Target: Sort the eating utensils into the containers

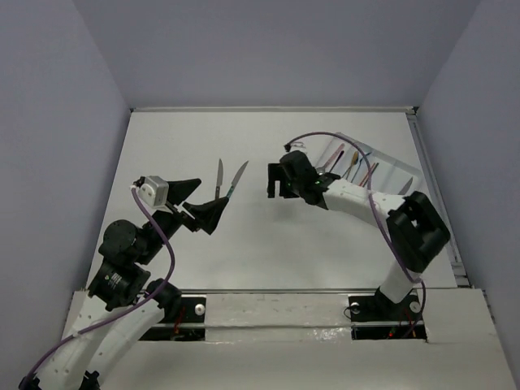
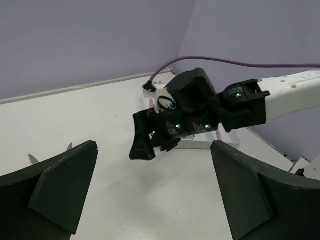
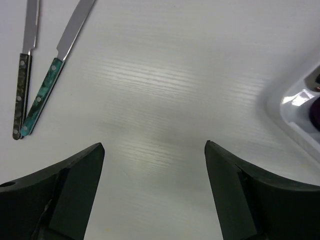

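Looking down from the top external view, you will find the right gripper [image 1: 274, 180] above the table [image 1: 244, 252], its jaws wide apart and nothing between them. The two knives [image 1: 227, 180] lie side by side beyond its fingertips, apart from it. Their handle ends lie close to the left gripper [image 1: 207, 197], whose jaws are also wide; contact cannot be judged from this view. The tray [image 1: 400, 175] lies behind the right gripper, beside its forearm, with several pieces of cutlery [image 1: 352, 162] in its compartments.

From the left wrist view, both fingers [image 2: 55, 195] of the left gripper are spread to the edges of the picture and grip nothing. The right gripper hangs straight ahead of them, raised off the table. Two blade tips show just outside the left finger.

From the right wrist view, the right gripper's fingers [image 3: 75, 185] stand wide open over the table. The dark-handled knife [image 3: 24, 70] and the teal-handled knife [image 3: 49, 80] lie ahead and to the left of the left finger, handles nearly meeting, blades fanning away. A corner of the tray sits ahead and to the right of the right finger, holding a purple piece [image 3: 316, 111] that is cut off by the picture's edge.
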Motion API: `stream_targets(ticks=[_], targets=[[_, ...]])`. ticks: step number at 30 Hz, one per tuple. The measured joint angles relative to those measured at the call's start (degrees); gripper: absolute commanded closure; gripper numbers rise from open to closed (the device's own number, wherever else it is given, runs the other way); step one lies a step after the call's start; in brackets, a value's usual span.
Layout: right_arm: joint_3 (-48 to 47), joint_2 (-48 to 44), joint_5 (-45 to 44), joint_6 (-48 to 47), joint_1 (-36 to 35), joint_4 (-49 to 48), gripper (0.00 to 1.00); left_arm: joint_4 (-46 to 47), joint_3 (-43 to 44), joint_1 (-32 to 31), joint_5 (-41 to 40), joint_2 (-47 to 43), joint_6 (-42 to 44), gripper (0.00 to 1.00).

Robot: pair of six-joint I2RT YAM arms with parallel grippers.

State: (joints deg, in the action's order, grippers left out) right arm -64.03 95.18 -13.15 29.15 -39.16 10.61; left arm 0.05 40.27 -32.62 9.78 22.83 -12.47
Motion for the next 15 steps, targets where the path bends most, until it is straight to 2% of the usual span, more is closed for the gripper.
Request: stream_targets(ticks=[4, 8, 15], targets=[[-14.95, 13.75, -3.26, 0.09, -7.5, 0.76, 0.24, -0.13, 0.0, 0.0, -0.2, 0.37, 0.0, 0.01], [-29.68, 26.1, -5.62, 0.57, -12.94, 2.47, 0.26, -0.17, 0.0, 0.46, -0.28, 0.39, 0.0, 0.01], [-40.46, 37.09, -7.13, 1.84, -14.67, 6.29, 0.27, -0.15, 0.0, 0.48, -0.15, 0.39, 0.0, 0.01]])
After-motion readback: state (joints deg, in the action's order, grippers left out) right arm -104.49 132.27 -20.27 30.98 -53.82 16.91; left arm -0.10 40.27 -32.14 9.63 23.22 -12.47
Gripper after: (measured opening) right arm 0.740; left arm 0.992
